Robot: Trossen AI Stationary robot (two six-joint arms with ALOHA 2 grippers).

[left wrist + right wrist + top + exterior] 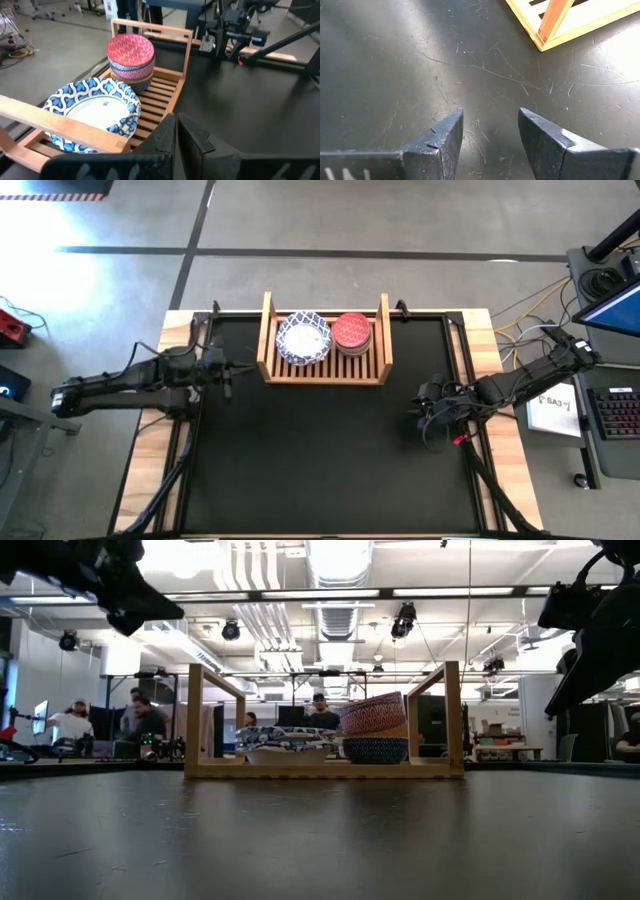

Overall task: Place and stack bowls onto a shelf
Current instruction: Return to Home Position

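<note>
Black table mat, bowls racked at its far edge, both arms clear.

We see the light wooden slatted rack lying with its long axis across the table, an upright board at each end. Inside it, the stack of white bowls with blue patterned rims sits left. The stack of small bowls, red one on top, sits just beside it. The bowls are round, with no long axis, and sit mouths up, nested so two piles fill the width. The left gripper hangs near the rack's left board, fingers closed on nothing. The right gripper hovers over bare mat, well apart from the rack, its jaws parted and empty. We judge the stacking done.
</note>
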